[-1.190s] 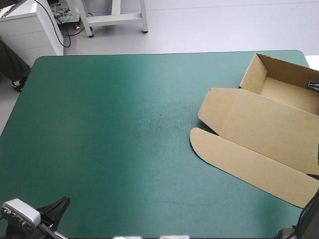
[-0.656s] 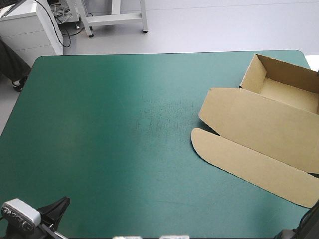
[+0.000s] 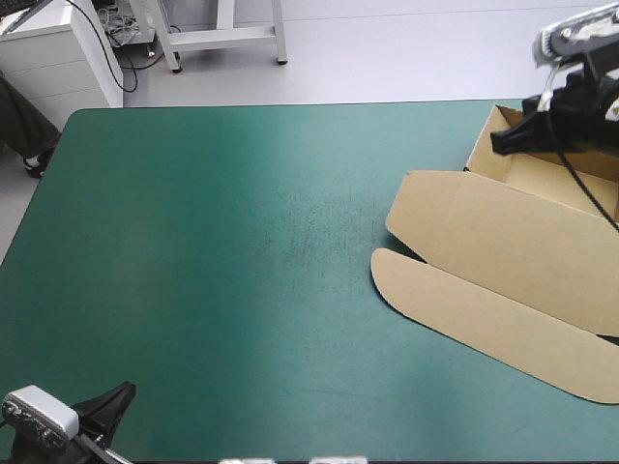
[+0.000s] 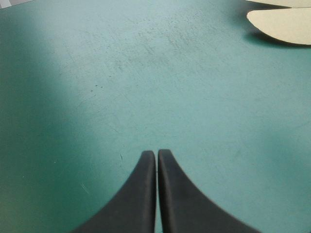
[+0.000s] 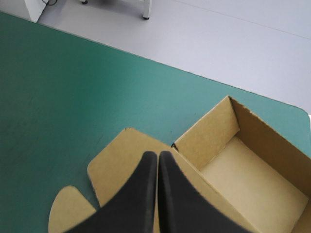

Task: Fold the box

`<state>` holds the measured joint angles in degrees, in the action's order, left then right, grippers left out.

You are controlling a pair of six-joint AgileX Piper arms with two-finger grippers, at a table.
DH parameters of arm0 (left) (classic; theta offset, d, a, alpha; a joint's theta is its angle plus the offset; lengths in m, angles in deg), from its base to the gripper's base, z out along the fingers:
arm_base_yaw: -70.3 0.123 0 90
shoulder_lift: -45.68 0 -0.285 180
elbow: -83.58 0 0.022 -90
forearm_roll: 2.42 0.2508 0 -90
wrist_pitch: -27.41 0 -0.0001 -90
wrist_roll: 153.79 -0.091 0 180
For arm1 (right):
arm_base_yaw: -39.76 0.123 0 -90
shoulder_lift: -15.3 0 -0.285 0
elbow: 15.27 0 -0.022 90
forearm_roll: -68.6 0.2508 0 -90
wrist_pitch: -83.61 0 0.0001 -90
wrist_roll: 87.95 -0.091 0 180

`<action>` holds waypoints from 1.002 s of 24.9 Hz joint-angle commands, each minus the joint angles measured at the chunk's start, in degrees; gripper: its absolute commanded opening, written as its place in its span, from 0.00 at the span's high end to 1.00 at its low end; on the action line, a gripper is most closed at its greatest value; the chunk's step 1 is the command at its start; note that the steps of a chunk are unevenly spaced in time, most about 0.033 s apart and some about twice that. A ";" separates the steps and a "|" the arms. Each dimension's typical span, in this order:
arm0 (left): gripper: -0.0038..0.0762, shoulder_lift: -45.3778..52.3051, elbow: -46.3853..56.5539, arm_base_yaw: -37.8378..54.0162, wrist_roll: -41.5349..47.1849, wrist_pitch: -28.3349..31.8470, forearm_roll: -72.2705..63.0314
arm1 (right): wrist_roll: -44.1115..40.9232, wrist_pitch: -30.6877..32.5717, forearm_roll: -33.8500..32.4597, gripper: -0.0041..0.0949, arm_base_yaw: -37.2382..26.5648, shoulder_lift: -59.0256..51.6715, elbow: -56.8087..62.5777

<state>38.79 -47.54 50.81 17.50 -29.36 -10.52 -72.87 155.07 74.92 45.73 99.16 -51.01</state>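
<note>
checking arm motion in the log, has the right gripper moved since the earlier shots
Yes. The right gripper, barely showing at the right edge of the table earlier, has come in and now hangs shut over the left end of the tray of the box.

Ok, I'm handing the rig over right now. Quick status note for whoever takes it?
Left gripper: fingers shut, empty, over the bare teal-green cover at the near left corner.
Right gripper: fingers shut, empty, above the box by the tray's left wall.
Box: far right of the table.
Done: tray walls up.
Left: lid and its rounded flap lie flat; neither gripper holds them.
</note>
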 commanded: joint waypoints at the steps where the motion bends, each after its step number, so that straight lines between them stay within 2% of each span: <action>1: 0.96 0.45 -1.23 -0.14 0.81 4.41 -0.66 | -2.51 0.17 -6.73 0.97 6.05 -6.71 7.47; 6: 0.96 0.45 -1.23 -0.14 0.96 4.41 -0.44 | -6.25 -4.53 -9.62 0.97 9.66 -16.01 23.38; 13: 0.96 0.45 -1.23 -0.14 0.96 4.41 -0.44 | -8.74 -16.82 -9.42 0.97 9.66 -32.77 48.40; 14: 0.96 0.45 -1.23 -0.14 1.06 4.41 -0.32 | -10.42 -18.88 -9.42 0.97 9.66 -38.36 55.72; 20: 0.96 0.45 -1.23 -0.14 1.06 4.41 -0.32 | -12.63 -23.88 -9.00 0.97 9.66 -55.80 74.58; 25: 0.96 0.45 -1.23 -0.14 1.06 4.41 -0.32 | -12.75 -24.14 -9.00 0.97 9.66 -67.36 84.40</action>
<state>38.79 -47.54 50.81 17.97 -29.13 -10.22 -85.64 135.28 66.24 55.22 34.15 32.18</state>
